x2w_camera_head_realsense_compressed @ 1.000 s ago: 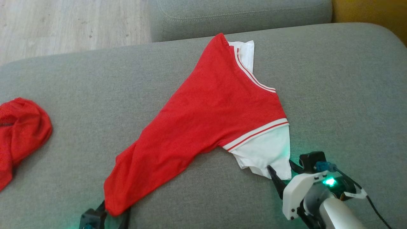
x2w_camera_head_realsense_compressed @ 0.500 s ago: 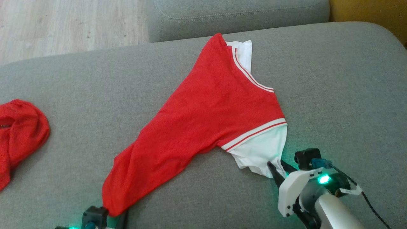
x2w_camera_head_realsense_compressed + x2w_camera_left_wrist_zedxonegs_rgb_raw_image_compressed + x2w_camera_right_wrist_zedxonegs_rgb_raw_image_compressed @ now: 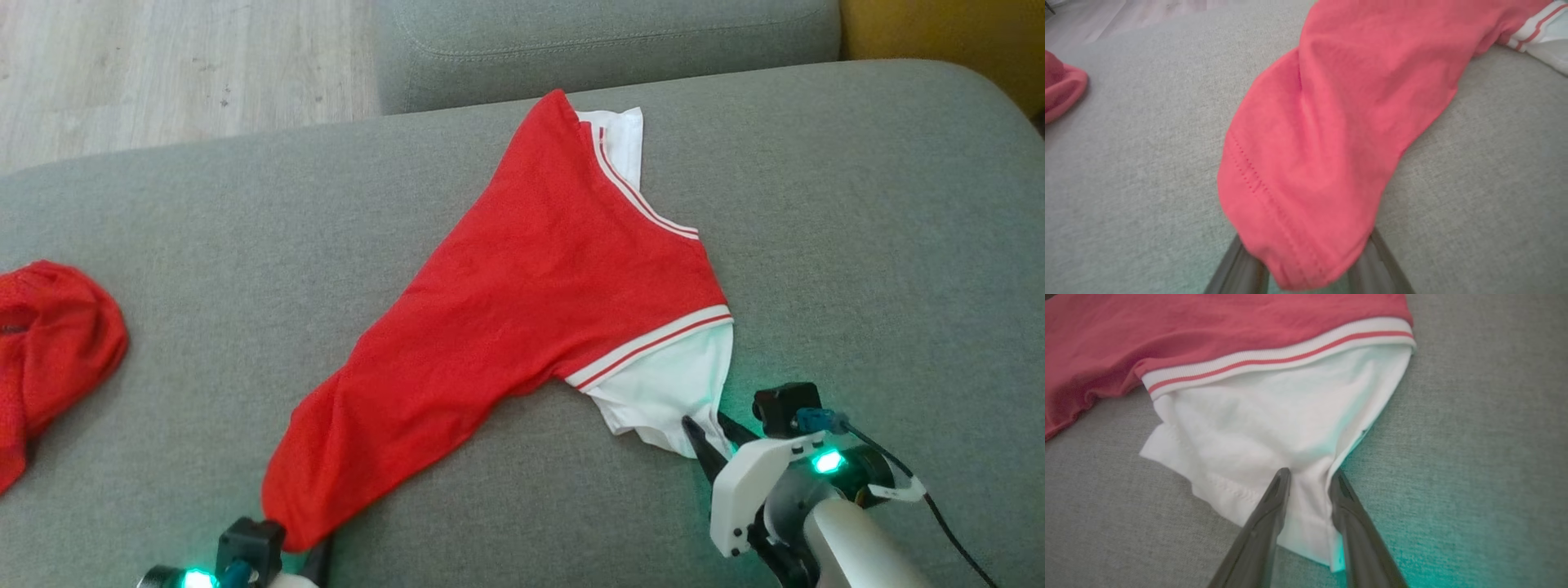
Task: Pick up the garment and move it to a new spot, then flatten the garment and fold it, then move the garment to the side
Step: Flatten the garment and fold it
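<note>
Grey sofa cushion (image 3: 857, 245) carries the garment (image 3: 522, 302), lying diagonally, red body up, white sleeve at near right. The right gripper (image 3: 1310, 473) has its fingers narrow, closing on the sleeve hem. The left gripper (image 3: 1308, 261) is closing on the red hem corner, tips hidden under the cloth. A red cloth lump (image 3: 49, 343) sits well apart at far left. Behind are a second cushion (image 3: 604, 41) and the wood floor (image 3: 163, 65).
</note>
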